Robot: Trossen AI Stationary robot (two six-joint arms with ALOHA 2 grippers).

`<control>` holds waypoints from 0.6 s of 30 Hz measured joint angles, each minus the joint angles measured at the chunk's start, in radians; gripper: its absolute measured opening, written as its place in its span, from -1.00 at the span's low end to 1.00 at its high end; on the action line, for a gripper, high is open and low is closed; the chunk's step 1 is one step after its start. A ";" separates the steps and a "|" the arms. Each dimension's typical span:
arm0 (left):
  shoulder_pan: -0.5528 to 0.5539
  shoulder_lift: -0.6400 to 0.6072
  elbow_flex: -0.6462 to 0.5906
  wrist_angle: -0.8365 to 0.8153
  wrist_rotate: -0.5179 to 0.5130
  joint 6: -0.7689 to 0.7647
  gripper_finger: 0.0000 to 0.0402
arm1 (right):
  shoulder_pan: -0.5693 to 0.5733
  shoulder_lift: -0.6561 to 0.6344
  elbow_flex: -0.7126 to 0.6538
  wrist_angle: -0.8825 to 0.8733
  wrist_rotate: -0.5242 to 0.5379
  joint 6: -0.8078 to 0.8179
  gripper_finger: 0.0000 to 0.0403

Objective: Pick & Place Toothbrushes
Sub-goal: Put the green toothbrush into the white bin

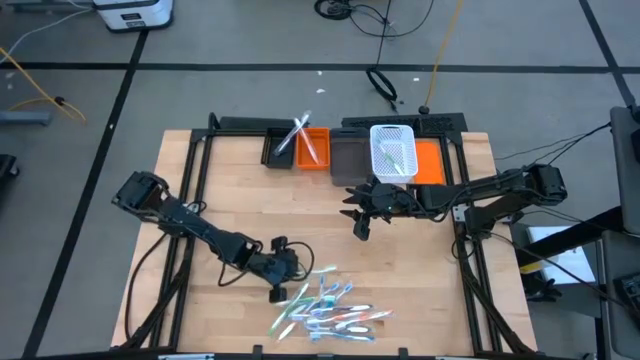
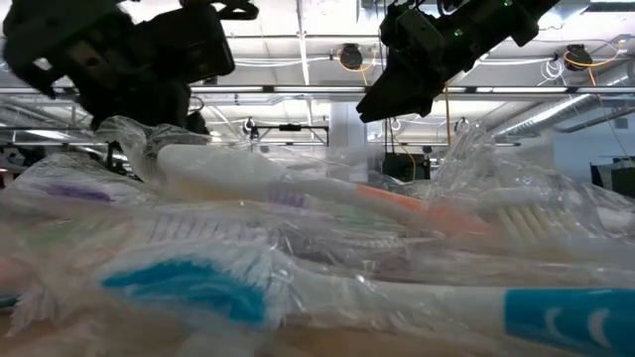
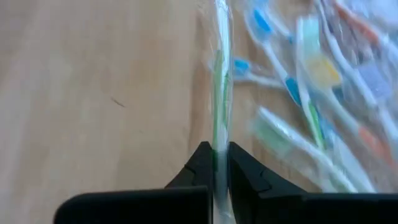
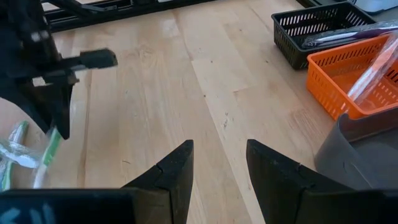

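Note:
Several toothbrushes point(image 1: 330, 310) in clear wrappers lie in a loose pile on the wooden table near its front edge; they fill the foreground of the low view point(image 2: 317, 228). My left gripper point(image 1: 282, 290) stands at the pile's left edge, shut on a green toothbrush point(image 3: 219, 93). My right gripper point(image 1: 360, 222) hangs open over the table's middle, in front of the bins, with nothing between its fingers point(image 4: 168, 180). My left gripper pinches the green toothbrush in its clear wrapper point(image 3: 217, 152) between its two fingers. The fingers slant down from the table's left side, and the toothbrush runs on along them, out past the fingertips point(image 4: 50, 149) toward the table. I cannot tell whether its far end rests there.
A row of bins stands at the back: a black one point(image 1: 278, 148), an orange one point(image 1: 314, 150) with wrapped brushes sticking out, a grey one point(image 1: 350, 162) and a white basket point(image 1: 393, 150) beside another orange bin. Bare wood lies between bins and pile.

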 joint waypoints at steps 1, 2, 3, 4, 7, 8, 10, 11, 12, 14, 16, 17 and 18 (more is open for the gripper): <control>0.004 -0.008 0.000 -0.002 -0.019 -0.004 -0.91 | 0.000 0.000 0.000 0.000 0.000 0.000 -0.31; 0.009 -0.019 0.000 -0.004 -0.039 -0.005 -0.91 | 0.000 0.000 0.000 0.000 0.000 0.000 -0.31; 0.012 -0.028 0.000 -0.002 -0.069 -0.005 -0.93 | 0.000 0.000 0.000 0.000 -0.001 0.000 -0.31; 0.015 -0.038 0.000 -0.001 -0.102 -0.006 -0.95 | 0.000 0.000 0.000 0.000 -0.001 0.000 -0.31; 0.022 -0.078 0.000 -0.018 -0.187 -0.004 -0.95 | 0.000 0.000 0.000 0.000 -0.002 0.000 -0.31; 0.025 -0.092 0.000 -0.019 -0.210 -0.004 -0.94 | 0.000 0.000 0.000 0.000 -0.003 0.000 -0.31; 0.034 -0.124 0.000 -0.040 -0.258 -0.003 -0.92 | 0.000 0.000 0.000 0.000 -0.003 0.000 -0.31; 0.036 -0.141 0.000 -0.051 -0.286 0.003 -0.92 | 0.000 0.000 0.000 0.000 -0.003 0.000 -0.31; 0.038 -0.161 0.000 -0.056 -0.317 0.009 -0.94 | 0.000 0.000 0.000 0.000 -0.003 0.000 -0.31; 0.042 -0.200 0.000 -0.059 -0.370 0.034 -0.96 | 0.000 0.000 0.000 0.000 -0.003 0.000 -0.31; 0.046 -0.239 0.000 -0.057 -0.412 0.062 -0.95 | 0.000 0.000 0.000 0.000 -0.003 0.000 -0.31; 0.050 -0.258 0.000 -0.053 -0.429 0.076 -0.93 | 0.000 0.000 0.000 0.000 -0.003 0.000 -0.31; 0.054 -0.273 0.000 -0.040 -0.445 0.092 -0.91 | 0.000 0.000 0.000 0.001 -0.003 0.000 -0.31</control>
